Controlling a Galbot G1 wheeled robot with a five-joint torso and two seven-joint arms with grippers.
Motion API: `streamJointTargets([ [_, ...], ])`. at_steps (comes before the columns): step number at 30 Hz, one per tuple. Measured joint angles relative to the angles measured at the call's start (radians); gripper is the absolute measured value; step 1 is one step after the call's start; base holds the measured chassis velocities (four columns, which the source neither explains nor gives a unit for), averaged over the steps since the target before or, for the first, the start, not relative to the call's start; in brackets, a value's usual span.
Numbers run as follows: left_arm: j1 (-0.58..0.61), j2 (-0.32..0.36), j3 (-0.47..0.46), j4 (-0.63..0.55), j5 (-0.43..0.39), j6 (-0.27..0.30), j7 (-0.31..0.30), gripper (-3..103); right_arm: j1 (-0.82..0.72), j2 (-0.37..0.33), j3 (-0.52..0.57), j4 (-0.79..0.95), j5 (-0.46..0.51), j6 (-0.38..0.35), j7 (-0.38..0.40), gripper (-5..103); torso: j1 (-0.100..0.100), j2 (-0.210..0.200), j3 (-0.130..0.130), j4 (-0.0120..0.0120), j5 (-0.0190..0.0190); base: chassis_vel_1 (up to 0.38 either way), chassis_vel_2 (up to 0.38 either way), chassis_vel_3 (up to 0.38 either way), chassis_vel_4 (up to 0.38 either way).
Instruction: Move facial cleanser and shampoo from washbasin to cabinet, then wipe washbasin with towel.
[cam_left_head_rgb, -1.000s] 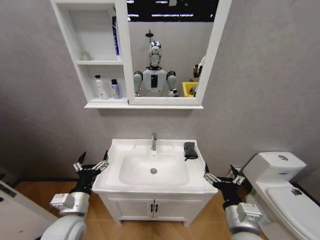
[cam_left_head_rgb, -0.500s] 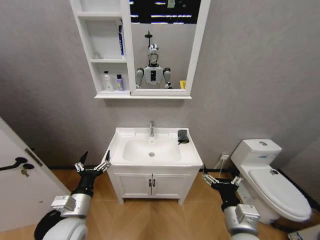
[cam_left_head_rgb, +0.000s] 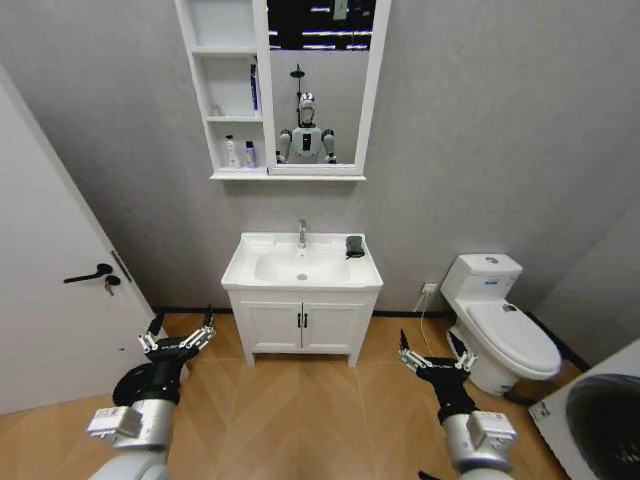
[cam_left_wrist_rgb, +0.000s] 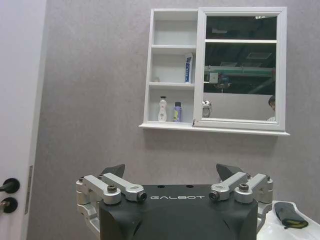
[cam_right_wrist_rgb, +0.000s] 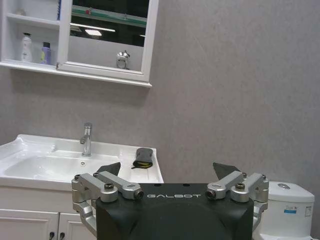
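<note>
The towel (cam_left_head_rgb: 354, 245) lies on the washbasin's (cam_left_head_rgb: 301, 270) rim, just beside the faucet (cam_left_head_rgb: 301, 233) on my right, and two small bottles (cam_left_head_rgb: 240, 153) stand in the cabinet's (cam_left_head_rgb: 231, 88) lowest compartment beside the mirror (cam_left_head_rgb: 320, 80). My left gripper (cam_left_head_rgb: 178, 332) and right gripper (cam_left_head_rgb: 432, 353) are held up high over the wooden floor (cam_left_head_rgb: 300, 410), well apart from the vanity (cam_left_head_rgb: 300, 326), jaws spread wide and empty.

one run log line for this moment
left gripper: open, raised, idle | right gripper: open, raised, idle | towel: on washbasin | two bottles: in cabinet

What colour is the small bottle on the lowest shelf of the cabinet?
Purple; the small bottle in the cabinet shows best in the left wrist view.
</note>
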Motion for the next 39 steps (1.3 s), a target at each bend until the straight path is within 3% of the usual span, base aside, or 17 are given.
streamJointTargets([
  [3,0.001,-0.001,0.004,0.000,0.001,0.000,0.000,100,-0.005,0.000,0.010,-0.002,0.001,0.027,-0.027,100,0.001,0.000,0.000,0.0001,0.0011,0.355,-0.358,-0.360,0.347],
  [5,0.004,-0.002,0.007,-0.001,0.004,-0.001,-0.002,100,-0.006,0.004,0.019,-0.010,-0.001,0.051,-0.029,100,-0.001,0.001,0.000,0.0004,-0.0002,0.270,-0.297,-0.260,0.294],
  [10,0.009,-0.004,0.013,-0.002,0.008,-0.002,-0.004,100,-0.008,0.004,0.025,-0.014,-0.012,0.055,-0.030,100,-0.001,0.000,0.000,-0.0001,0.0005,0.159,-0.141,-0.197,0.193],
  [31,0.021,-0.003,0.056,0.041,0.041,-0.028,-0.038,100,-0.008,0.005,0.025,-0.014,-0.013,0.053,-0.030,100,0.000,0.000,0.000,0.0001,0.0005,-0.019,0.020,0.024,-0.011],
  [33,-0.017,0.000,0.038,0.191,0.059,-0.078,-0.030,100,-0.008,0.005,0.025,-0.014,-0.013,0.053,-0.030,100,0.000,0.000,0.000,0.0002,0.0009,0.000,0.000,0.000,0.000],
  [34,-0.017,0.000,0.038,0.191,0.059,-0.078,-0.030,100,-0.008,0.005,0.025,-0.014,-0.013,0.053,-0.030,100,0.000,0.000,0.000,0.0002,0.0009,0.000,0.000,0.000,0.000],
  [37,-0.124,0.020,0.027,0.596,0.169,-0.271,-0.029,100,-0.007,0.005,0.025,-0.014,-0.013,0.053,-0.029,100,0.001,0.000,0.000,-0.0003,0.0001,0.000,0.000,0.000,0.000],
  [38,-0.150,0.035,0.049,0.716,0.174,-0.299,-0.029,100,-0.007,0.005,0.025,-0.014,-0.013,0.053,-0.029,100,0.001,0.000,0.000,0.0002,0.0008,0.000,0.000,0.000,0.000],
  [39,-0.150,0.035,0.049,0.716,0.174,-0.299,-0.029,100,-0.007,0.005,0.025,-0.014,-0.013,0.053,-0.029,100,0.001,0.000,0.000,0.0002,0.0008,0.000,0.000,0.000,0.000],
])
